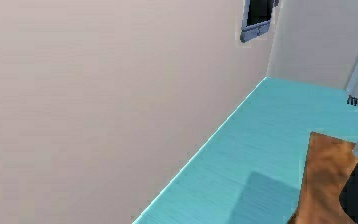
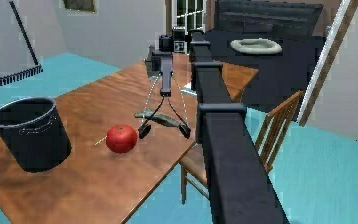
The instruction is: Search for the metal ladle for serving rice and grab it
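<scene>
Arm stretched out over wooden table | pincer near red apple | hold: cannot tell

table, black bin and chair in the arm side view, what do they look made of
Table: wood, by its warm brown top with grain streaks and a light gloss. Black bin: smooth, dark, matte wall; plastic or painted metal, the look leaves it open. Chair: likely wood too, the same brown, with a slatted back.

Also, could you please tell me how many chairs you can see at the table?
1. A wooden chair stands at the table's edge at the arm side view's right, partly behind the arm; others may be hidden.
</scene>
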Tool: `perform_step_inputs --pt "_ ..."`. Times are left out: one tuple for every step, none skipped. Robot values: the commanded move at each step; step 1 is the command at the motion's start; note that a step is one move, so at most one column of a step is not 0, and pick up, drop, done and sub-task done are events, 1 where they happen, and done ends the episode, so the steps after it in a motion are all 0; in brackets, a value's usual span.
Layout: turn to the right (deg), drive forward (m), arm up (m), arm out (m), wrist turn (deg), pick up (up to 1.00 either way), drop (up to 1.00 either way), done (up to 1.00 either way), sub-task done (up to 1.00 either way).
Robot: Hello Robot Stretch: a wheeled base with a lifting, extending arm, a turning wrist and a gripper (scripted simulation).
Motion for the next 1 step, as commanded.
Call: perform_step_inputs --pt "0.0 0.00 0.00 0.00 45.0 0.00 0.00 0.00 0.00"
